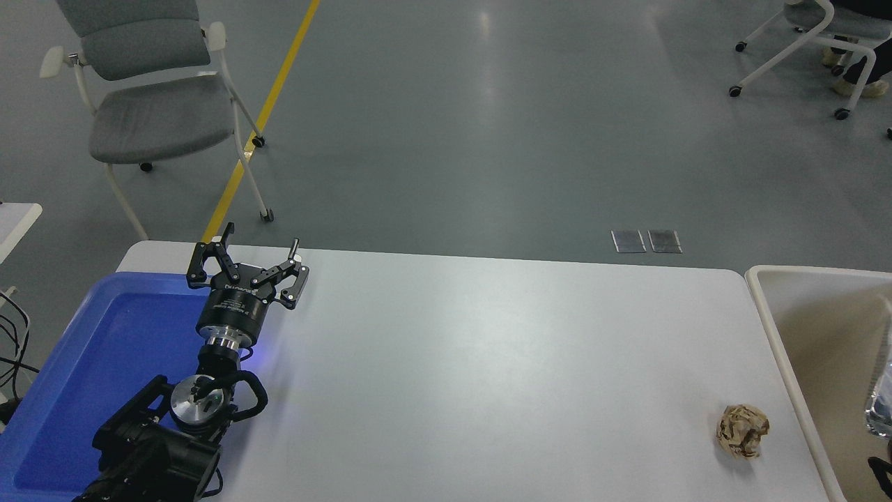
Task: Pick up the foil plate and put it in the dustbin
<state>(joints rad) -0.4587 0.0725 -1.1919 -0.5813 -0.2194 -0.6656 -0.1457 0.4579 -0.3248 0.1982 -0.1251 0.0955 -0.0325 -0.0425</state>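
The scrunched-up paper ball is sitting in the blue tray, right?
No. In the head view the paper ball sits on the bare white table, close to the beige dustbin. The blue tray is far off at the left.
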